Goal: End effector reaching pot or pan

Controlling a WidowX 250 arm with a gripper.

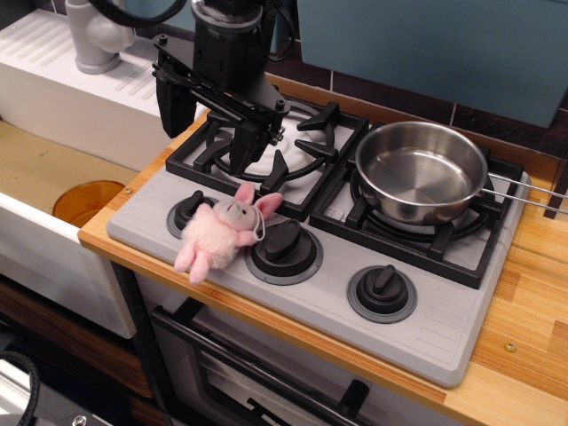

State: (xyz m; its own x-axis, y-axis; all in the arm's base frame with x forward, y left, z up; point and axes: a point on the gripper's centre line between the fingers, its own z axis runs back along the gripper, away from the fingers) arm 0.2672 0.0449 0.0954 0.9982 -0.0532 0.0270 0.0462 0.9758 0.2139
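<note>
The shiny steel saucepan sits empty on the right burner of the toy stove, its thin wire handle pointing right. My black gripper hangs over the left burner, well left of the pan. Its two long dark fingers point down and stand apart, open, with nothing between them. The boxy wrist and cables rise to the top edge.
A pink plush bunny lies on the grey stove panel beside three black knobs. A white sink with an orange plate and grey faucet is at left. Wooden counter at right.
</note>
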